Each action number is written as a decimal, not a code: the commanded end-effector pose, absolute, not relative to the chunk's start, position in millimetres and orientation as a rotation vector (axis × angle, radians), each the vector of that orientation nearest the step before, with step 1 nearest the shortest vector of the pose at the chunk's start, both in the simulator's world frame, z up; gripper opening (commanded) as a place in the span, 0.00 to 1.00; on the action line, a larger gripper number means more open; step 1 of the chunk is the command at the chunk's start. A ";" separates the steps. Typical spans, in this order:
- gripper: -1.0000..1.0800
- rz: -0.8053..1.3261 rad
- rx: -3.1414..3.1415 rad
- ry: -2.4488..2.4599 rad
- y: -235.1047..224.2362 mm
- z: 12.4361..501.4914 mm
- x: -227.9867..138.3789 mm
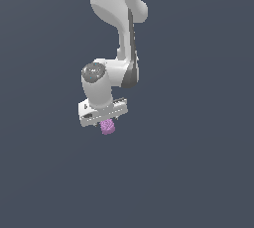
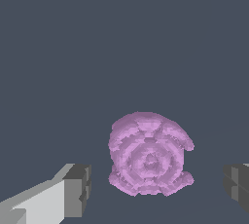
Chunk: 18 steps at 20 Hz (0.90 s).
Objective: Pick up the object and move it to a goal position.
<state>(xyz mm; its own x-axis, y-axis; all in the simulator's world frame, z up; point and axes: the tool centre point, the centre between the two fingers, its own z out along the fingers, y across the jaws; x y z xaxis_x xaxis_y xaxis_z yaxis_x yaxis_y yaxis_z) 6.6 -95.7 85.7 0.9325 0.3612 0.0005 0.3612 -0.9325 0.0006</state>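
The object (image 1: 107, 126) is a small purple-pink bumpy chunk on the dark grey surface, directly under the white hand of the arm. In the wrist view the object (image 2: 148, 157) lies between the two dark fingertips, with a visible gap on each side. One fingertip (image 2: 78, 189) stands apart from it on one side, and the other (image 2: 238, 181) shows only at the frame's edge. My gripper (image 2: 158, 186) is open and straddles the chunk without touching it. In the exterior view the gripper (image 1: 105, 122) points straight down and its fingers are mostly hidden by the hand.
A plain dark grey-blue surface (image 1: 198, 172) fills both views. The white arm (image 1: 119, 19) comes down from the top of the exterior view. No goal marker shows.
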 end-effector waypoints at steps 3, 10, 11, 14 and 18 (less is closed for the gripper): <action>0.96 0.000 3.088 0.580 -95.4 66.3 5.7; 0.96 0.000 3.087 0.583 -95.7 41.0 5.9; 0.96 0.000 3.087 0.583 -95.8 40.5 6.3; 0.00 0.000 3.087 0.583 -95.8 40.4 6.4; 0.00 0.000 3.087 0.583 -95.8 40.4 6.4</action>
<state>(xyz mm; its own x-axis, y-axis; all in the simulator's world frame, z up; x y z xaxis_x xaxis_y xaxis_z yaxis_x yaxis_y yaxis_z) 6.5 -96.1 41.1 0.9313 0.3643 0.0004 0.3643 -0.9313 0.0004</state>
